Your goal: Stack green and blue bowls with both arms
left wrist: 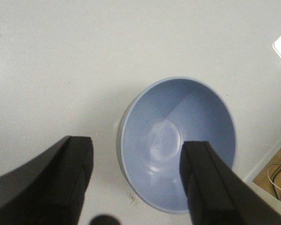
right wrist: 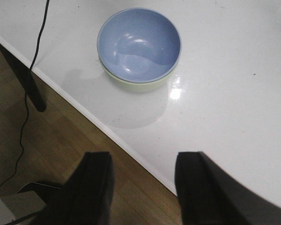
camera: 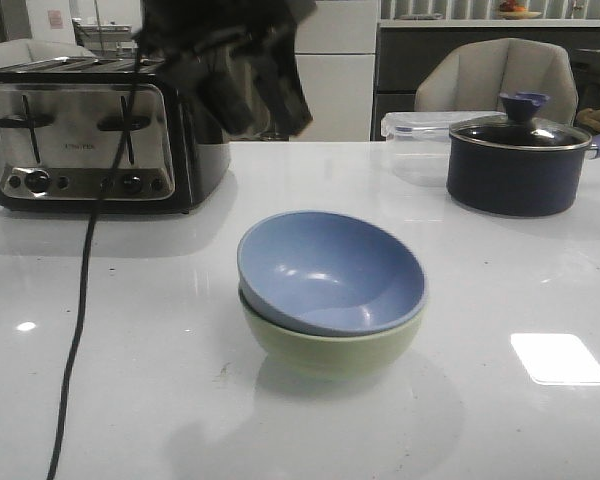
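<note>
Two bowls nested: blue bowl (camera: 330, 272) tilted inside green bowl (camera: 330, 345), mid-counter (camera: 160, 380); both arms' fingers (left wrist: 75, 173) (right wrist: 96, 180) spread, empty.

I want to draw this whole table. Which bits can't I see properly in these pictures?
- Green bowl: its inside is covered by the blue bowl in every view.
- Toaster: front view, its top right corner is hidden by a dark blurry arm.
- Navy pot: front view, its handle runs off the right edge.
- Clear tub: partly behind the pot.
</note>
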Available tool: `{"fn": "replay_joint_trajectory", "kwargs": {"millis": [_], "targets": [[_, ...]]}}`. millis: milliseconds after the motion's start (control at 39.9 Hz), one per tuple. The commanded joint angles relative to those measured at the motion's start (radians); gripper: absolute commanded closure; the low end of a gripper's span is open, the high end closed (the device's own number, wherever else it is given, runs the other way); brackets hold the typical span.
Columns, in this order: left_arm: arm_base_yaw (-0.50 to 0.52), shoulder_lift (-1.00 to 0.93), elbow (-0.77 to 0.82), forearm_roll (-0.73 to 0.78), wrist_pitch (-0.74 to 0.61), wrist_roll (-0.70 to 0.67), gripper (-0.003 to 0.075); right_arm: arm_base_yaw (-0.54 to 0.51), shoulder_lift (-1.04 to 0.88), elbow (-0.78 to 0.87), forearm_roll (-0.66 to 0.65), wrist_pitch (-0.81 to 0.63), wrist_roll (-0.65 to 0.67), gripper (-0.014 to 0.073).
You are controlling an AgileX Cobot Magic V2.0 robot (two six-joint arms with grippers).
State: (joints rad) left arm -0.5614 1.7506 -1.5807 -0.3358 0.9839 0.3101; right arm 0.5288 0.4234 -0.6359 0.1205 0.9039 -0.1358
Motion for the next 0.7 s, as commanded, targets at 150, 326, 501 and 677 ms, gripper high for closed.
{"fn": "replay_joint_trajectory", "kwargs": {"millis": [150,326,501,677], "targets": [[-0.056,-0.384,0.256,0.009,-0.136,0.002,0.0309,0.001,0.006,-0.025,0.001,-0.069,-0.009,0.0167],[-0.064,-0.640,0.461,0.052,-0.149,0.002,0.0323,0.001,0.006,-0.025,0.001,-0.069,-0.009,0.0167],[-0.060,-0.905,0.648,0.145,-0.150,-0.072,0.0323,0.001,0.006,-0.025,0.001,-0.069,-0.009,0.0167],[-0.060,-1.166,0.779,0.283,-0.148,-0.242,0.0337,0.001,0.006,-0.025,0.001,-0.070,-0.009,0.0167]]}}
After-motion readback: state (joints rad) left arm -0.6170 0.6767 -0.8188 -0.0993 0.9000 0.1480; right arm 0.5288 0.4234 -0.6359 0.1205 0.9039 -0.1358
